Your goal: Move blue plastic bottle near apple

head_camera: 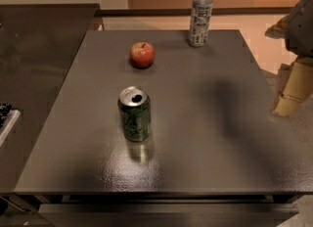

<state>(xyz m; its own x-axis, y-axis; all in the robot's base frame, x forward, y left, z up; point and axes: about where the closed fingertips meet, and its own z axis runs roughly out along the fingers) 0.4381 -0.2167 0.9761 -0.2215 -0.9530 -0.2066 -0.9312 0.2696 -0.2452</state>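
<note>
The blue plastic bottle (200,14) stands upright at the far edge of the dark table (205,123), right of centre. It is clear and bluish with a white cap and a pale label. The red apple (142,55) sits to the bottle's left and a little nearer to me, about two hands' widths away. My gripper (292,88) hangs at the right edge of the view, beyond the table's right side, well apart from the bottle and holding nothing that I can see.
A green soda can (134,113), opened, stands upright near the table's middle, in front of the apple. A dark counter (34,50) adjoins the table on the left. A wall runs behind the far edge.
</note>
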